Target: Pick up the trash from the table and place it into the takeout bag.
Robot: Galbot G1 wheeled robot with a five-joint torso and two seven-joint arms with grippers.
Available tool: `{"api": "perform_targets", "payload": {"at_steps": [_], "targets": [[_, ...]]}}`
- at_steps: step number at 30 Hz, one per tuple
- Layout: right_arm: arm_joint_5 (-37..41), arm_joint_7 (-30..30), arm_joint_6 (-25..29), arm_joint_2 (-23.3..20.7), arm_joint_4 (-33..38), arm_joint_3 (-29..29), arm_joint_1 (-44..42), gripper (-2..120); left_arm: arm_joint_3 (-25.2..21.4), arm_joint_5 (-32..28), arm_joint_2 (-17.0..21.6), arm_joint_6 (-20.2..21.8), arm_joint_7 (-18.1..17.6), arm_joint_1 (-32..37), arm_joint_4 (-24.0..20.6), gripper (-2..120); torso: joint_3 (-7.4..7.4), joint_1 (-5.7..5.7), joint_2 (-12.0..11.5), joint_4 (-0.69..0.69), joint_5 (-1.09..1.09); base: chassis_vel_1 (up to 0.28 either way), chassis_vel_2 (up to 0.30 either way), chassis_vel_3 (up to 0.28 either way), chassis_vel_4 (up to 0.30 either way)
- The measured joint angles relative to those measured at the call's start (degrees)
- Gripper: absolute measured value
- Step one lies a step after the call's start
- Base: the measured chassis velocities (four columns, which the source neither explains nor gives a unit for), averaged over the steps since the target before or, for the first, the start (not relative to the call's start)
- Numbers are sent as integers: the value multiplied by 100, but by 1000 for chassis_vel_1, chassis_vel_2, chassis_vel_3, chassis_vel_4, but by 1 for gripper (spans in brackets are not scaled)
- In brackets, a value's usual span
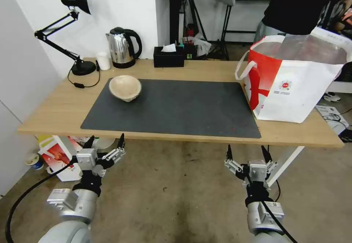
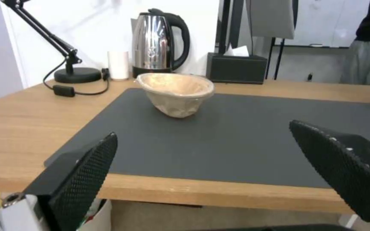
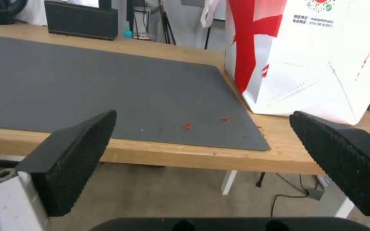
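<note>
A crumpled beige pulp bowl sits on the dark-grey mat of the light-wood table; the glossy white-and-red takeout bag stands at the right end. Left gripper and right gripper hover below the front edge, textured fingers spread wide, empty.

A black lamp stands at the far left corner. Beside it sit a small white cup, a steel kettle and a black tissue box, all near the wall.
</note>
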Motion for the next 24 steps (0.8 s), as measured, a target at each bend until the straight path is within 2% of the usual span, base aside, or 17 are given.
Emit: {"api": "perform_targets", "payload": {"at_steps": [6,10,12,14,16,17,18,21,24], "targets": [[0,0,1,0,0,0,0,100,-19,71,7,22,-3,29,-44,100,0,0,0,0,0,0,0,0,0],[0,0,1,0,0,0,0,100,-20,-171,46,186,-94,56,-225,100,0,0,0,0,-1,0,0,0,0],[0,0,3,0,0,0,0,100,-33,-585,142,423,-288,71,-536,100,0,0,0,0,0,0,0,0,0],[0,0,3,-1,0,1,0,100,-54,-694,195,459,-371,60,-616,100,0,0,0,0,0,0,0,0,0],[0,0,4,-1,0,1,0,100,-156,-903,372,499,-579,-9,-769,100,0,0,0,0,0,0,0,0,0],[0,0,5,-1,0,1,-1,100,-243,-1077,552,510,-799,-56,-856,100,0,0,0,0,-1,0,0,0,0],[0,0,5,-1,0,1,-1,100,-243,-1077,552,510,-799,-56,-856,100,0,0,0,0,-1,0,0,0,0],[-1,-1,6,-1,1,1,0,100,-400,-1851,1158,499,-1444,-84,-969,100,0,0,0,0,-1,0,0,0,0],[-1,-1,6,-1,1,1,0,100,-481,-2421,1487,492,-1708,-82,-975,100,0,0,0,0,-2,0,0,0,0]]}}
